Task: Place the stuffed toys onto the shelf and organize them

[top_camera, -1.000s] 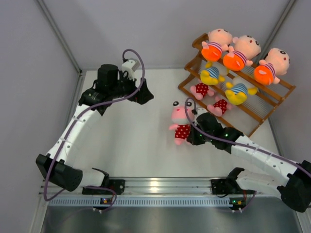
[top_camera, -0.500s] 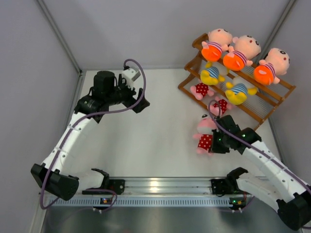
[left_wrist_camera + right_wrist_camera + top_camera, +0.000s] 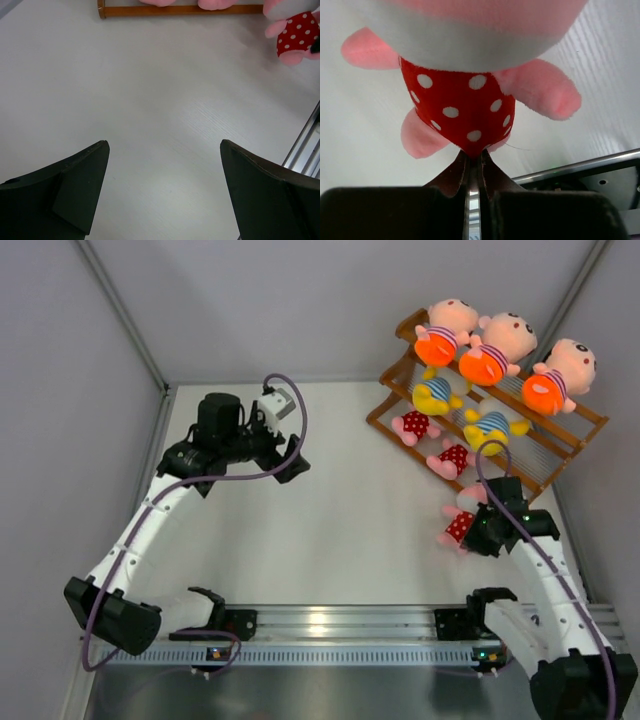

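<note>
The brown wooden shelf (image 3: 568, 405) stands at the back right. Three peach dolls (image 3: 495, 345) lie on its top tier, two yellow dolls (image 3: 492, 430) on the middle tier, two pink polka-dot dolls (image 3: 412, 425) on the bottom tier. My right gripper (image 3: 478, 532) is shut on a third pink polka-dot doll (image 3: 460, 523), pinching the red cloth (image 3: 460, 112), and holds it just in front of the shelf's right end. My left gripper (image 3: 290, 455) is open and empty over the table's back middle; its view shows that doll (image 3: 296, 35) and the shelf's bottom rail (image 3: 180, 9).
Grey walls close in the white table (image 3: 320, 520) on the left, back and right. A metal rail (image 3: 340, 620) with the arm bases runs along the near edge and shows in the right wrist view (image 3: 580, 165).
My right gripper has carried the pink polka-dot doll from the table's middle to the right, up to the shelf's front right end. My left gripper has shifted slightly nearer.
</note>
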`<state>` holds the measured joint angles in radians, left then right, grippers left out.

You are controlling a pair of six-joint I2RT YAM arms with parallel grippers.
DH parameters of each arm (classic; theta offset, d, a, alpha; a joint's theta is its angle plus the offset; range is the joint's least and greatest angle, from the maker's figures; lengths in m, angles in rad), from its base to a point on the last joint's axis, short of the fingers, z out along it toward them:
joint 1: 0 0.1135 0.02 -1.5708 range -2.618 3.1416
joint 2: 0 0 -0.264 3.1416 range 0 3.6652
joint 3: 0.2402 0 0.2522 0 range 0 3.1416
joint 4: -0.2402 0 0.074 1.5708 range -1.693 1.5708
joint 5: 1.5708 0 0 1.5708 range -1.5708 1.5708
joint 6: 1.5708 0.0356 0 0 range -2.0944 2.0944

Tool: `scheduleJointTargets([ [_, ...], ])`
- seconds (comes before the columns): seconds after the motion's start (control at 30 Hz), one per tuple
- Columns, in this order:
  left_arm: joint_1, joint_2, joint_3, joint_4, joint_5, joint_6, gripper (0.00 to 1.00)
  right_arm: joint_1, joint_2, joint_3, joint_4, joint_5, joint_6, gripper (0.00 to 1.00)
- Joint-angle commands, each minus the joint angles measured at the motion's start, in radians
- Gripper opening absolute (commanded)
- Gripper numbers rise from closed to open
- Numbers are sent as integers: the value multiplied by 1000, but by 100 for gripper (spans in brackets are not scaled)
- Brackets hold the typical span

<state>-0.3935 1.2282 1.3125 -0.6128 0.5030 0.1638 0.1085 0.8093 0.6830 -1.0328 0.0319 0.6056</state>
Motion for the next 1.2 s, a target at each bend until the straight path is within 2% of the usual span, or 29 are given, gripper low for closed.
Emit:
scheduleJointTargets([
  [0.0, -22, -36, 5, -16, -1, 48, 98, -181, 21, 78, 68, -26, -125, 0],
  [0.1, -27, -32, 10, -22, 2, 52, 98, -260, 74, 104, 109, -12, -145, 0],
  [0.37, -27, 14, 36, -38, -23, 82, 98, -270, 157, 133, 241, 58, -168, 0],
  [0.5, -27, 37, 47, -36, -11, 79, 98, -271, 165, 101, 298, 95, -139, 12],
  [0.63, -25, 50, 48, -38, -4, 82, 98, -274, 182, 61, 358, 105, -116, 17],
  [0.87, -25, 54, 41, -38, -17, 105, 98, -282, 257, 23, 404, 89, -90, 20],
  [0.93, -25, 54, 41, -39, -15, 109, 98, -282, 252, 6, 422, 85, -81, 25],
  [1.0, -25, 54, 45, -47, -15, 111, 98, -282, 242, 0, 424, 88, -79, 34],
  [1.07, -25, 54, 45, -50, -12, 114, 98, -282, 225, 9, 392, 86, -82, 46],
  [1.17, -25, 54, 45, -54, -1, 111, 98, -282, 208, 55, 323, 77, -112, 54],
])
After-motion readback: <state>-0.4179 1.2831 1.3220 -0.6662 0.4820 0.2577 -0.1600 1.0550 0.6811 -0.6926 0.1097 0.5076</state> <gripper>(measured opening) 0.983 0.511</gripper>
